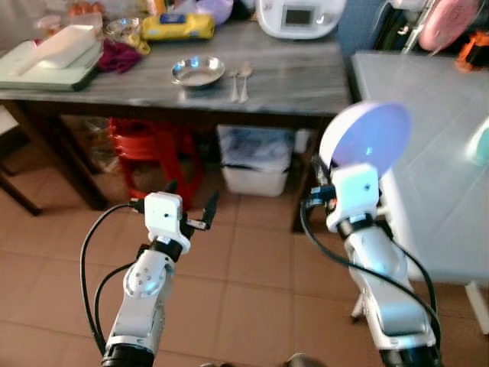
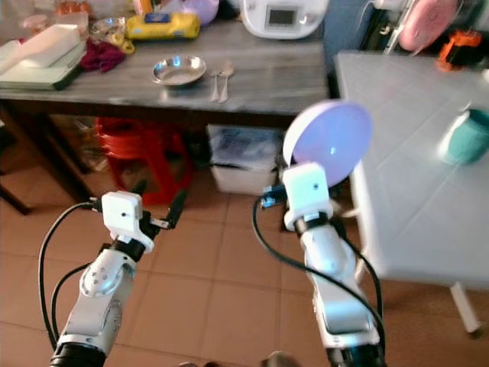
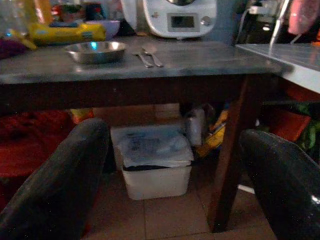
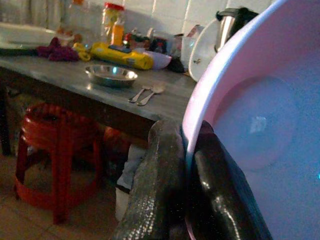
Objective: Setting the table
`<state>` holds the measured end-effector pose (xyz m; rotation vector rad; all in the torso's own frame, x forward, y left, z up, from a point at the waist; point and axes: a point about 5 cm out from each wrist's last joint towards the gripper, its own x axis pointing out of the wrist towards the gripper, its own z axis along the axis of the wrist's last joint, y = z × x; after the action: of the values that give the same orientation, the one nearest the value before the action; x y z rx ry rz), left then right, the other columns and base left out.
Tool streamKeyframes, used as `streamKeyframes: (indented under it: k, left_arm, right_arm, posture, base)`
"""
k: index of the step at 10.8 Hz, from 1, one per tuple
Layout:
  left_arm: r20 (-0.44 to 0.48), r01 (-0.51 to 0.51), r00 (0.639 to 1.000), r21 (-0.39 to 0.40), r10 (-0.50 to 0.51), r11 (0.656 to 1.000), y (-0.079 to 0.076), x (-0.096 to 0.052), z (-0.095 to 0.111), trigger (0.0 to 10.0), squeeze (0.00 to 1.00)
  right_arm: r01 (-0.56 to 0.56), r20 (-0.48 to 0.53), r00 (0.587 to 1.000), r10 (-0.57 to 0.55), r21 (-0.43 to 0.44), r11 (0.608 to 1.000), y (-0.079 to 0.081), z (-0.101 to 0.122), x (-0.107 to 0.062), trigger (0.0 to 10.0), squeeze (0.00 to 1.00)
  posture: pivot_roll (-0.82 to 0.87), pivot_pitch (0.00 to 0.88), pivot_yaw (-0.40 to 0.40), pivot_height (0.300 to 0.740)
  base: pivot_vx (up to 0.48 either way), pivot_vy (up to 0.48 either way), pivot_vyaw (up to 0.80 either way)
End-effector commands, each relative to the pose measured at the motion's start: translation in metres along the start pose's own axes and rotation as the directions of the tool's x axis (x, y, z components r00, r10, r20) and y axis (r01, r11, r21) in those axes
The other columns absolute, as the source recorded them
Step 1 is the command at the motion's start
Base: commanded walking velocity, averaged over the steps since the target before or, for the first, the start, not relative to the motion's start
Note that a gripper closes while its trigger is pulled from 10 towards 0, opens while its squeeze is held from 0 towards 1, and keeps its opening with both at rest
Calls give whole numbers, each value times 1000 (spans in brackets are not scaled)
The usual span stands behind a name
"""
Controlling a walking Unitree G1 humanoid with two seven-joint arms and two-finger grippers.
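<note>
Bowl pinched at its rim in our right pincer, left pincer wide and empty; we should set it onto the dark grey tabletop.

Head pair: your two eye views look forward and down from above both arms, over the tiled floor toward the far grey tabletop; both share the same scene, slightly offset.

Left wrist: you look low and level between the left end effector fingers, under the tabletop edge, at the white bin and steel bowl.

Right wrist: you sit very close behind the right end effector, clamped on the purple bowl; beyond, the same steel bowl, spoons and red stool.
</note>
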<state>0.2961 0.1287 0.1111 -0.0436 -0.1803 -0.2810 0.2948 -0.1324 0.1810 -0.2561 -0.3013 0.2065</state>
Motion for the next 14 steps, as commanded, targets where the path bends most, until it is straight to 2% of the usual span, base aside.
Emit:
streamKeyframes:
  k: [1,5,9,10,14]
  left_arm:
    - [-10,11,1000,8,-11,1000,-3,0,-2,10000,0]
    - [-9,10,1000,8,-10,1000,-4,0,-2,10000,0]
    - [-11,11,1000,5,-11,1000,-6,2,-3,10000,0]
    - [-4,10,1000,10,-10,1000,-6,1,-3,10000,0]
    - [0,9,1000,36,-9,999,-5,3,-1,10000,0]
  right_arm:
    - [17,2,1000,-17,1,1000,-2,1,-3,10000,0]
    - [15,2,1000,-15,1,1000,-2,1,-2,10000,0]
    - [10,3,1000,-10,-11,1000,-2,0,-3,10000,0]
    - [-2,5,1000,2,-26,1000,-1,1,-3,10000,0]
    - [-11,16,1000,12,-36,999,1,3,-2,10000,0]
  posture:
    - [-148,140,66,740]
    - [-147,141,66,740]
    - [-148,141,64,740]
    - [-148,141,64,740]
    - [-145,137,65,740]
  base:
    - [0,480,-800]
    - [0,480,-483]
    - [0,463,0]
    - [0,0,0]
    - [0,0,680]
